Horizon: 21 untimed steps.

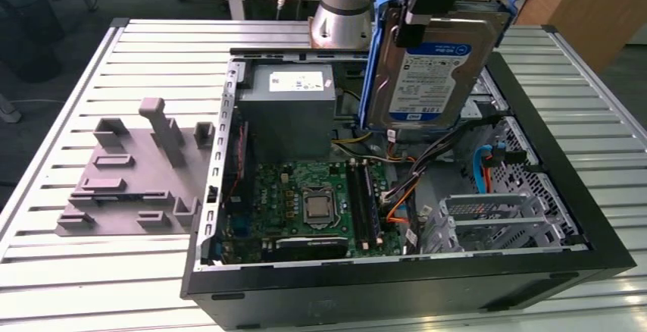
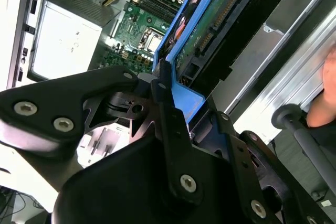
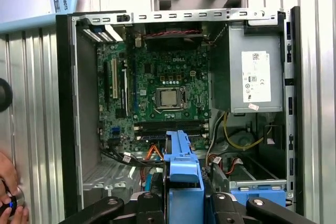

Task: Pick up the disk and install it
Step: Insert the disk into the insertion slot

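The disk (image 1: 432, 74) is held clear of every surface, hung on edge from the gripper (image 1: 417, 35) above the open computer case (image 1: 384, 286). Its white-and-blue label is turned toward the exterior camera, and its lower end is tilted slightly toward the exterior view's left. The fingers (image 2: 167, 108) are seen in both wrist views to be drawn in narrow and clamped on the blue carrier (image 3: 184, 177) that frames the disk, one black finger on each side of the plastic. The case is laid on its side on the slatted metal table (image 1: 91, 271), over the half toward the exterior view's right and close to the table's near edge. Inside it, the gray power supply box (image 1: 288, 101) is set in the far corner on the exterior view's left, and the disk is hung just beside and above that box without touching it. The green motherboard (image 1: 308, 203) is spread over the case floor toward the near wall, and a perforated metal drive cage (image 1: 505, 218) is mounted in the near corner on the exterior view's right. A gray moulded fixture (image 1: 132, 176) is placed on the table near its edge on the exterior view's left, right beside the case. A person's hand (image 3: 9, 200) is seen on the table slats outside the case wall in the first wrist view.
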Each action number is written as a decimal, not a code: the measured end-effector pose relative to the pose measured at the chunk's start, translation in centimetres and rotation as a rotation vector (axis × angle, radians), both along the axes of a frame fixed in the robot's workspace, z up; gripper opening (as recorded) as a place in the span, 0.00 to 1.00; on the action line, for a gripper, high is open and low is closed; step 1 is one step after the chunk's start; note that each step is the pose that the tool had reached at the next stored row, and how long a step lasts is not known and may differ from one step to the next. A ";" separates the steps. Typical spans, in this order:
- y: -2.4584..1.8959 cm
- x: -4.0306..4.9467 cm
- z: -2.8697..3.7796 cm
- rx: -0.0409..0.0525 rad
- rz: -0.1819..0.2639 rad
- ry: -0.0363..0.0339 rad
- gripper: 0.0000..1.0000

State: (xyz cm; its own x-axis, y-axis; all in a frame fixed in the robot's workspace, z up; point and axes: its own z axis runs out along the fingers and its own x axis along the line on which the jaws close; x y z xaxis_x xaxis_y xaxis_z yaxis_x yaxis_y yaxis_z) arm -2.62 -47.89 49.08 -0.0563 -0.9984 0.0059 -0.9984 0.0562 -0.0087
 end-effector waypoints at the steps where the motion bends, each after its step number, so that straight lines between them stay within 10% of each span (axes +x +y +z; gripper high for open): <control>1: -0.11 0.03 -0.01 0.0000 0.000 0.0000 0.36; 21: -1.97 1.73 -0.29 0.0000 -0.003 0.0000 0.36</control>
